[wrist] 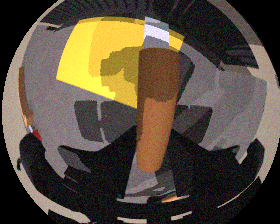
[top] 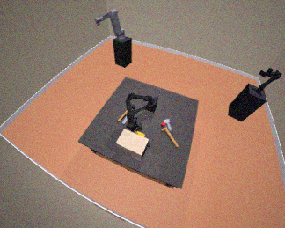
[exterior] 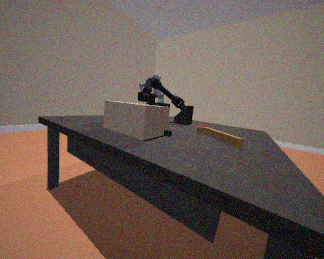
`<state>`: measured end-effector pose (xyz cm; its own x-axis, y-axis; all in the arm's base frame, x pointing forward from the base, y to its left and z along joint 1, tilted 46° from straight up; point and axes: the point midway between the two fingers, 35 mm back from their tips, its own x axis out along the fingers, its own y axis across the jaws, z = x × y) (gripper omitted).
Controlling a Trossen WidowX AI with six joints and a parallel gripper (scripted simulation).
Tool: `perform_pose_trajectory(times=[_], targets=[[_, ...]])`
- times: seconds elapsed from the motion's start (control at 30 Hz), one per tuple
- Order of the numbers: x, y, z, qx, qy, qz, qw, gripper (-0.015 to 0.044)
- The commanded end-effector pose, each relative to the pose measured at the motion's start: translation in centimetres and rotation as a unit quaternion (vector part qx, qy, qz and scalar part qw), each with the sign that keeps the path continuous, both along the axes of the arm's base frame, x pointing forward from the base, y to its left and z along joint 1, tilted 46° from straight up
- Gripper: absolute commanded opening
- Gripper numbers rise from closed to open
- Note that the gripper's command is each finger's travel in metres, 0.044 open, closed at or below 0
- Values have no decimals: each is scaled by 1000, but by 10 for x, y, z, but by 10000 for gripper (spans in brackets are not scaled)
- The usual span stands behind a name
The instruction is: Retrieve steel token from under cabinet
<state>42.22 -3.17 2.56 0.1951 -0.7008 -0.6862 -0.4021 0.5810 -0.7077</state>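
Note:
My gripper [top: 134, 128] [wrist: 151, 129] is shut on a wooden handle [wrist: 155, 117], just in front of the cabinet [top: 132, 142] [exterior: 124, 120]. A pale metal part [wrist: 157, 33] extends from the handle's far end toward the cabinet's dark slotted base at the top of the wrist view; its tip is hidden. The yellow marked area [top: 140, 134] [wrist: 75, 62] lies on the table below the tool, partly shadowed and covered by it. In the exterior view the cabinet hides the fingertips. I cannot make out the steel token in any view.
On the dark table [top: 109, 102] [exterior: 204, 156], a wooden-handled tool [top: 171, 138] [exterior: 224, 135] lies to one side with a grey piece [top: 167, 121] and a red piece [top: 164, 124]. Another wooden stick [top: 122, 116] lies beside the arm. A small black block [exterior: 167, 133] stands beside the cabinet.

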Motion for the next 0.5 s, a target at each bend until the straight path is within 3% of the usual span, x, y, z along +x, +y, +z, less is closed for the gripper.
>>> perform_pose_trajectory(times=[0.0,0.47], targets=[[-3,0,-2,0,3,1,1000,0],[-14,-6,1,0,4,1,1000,0]])
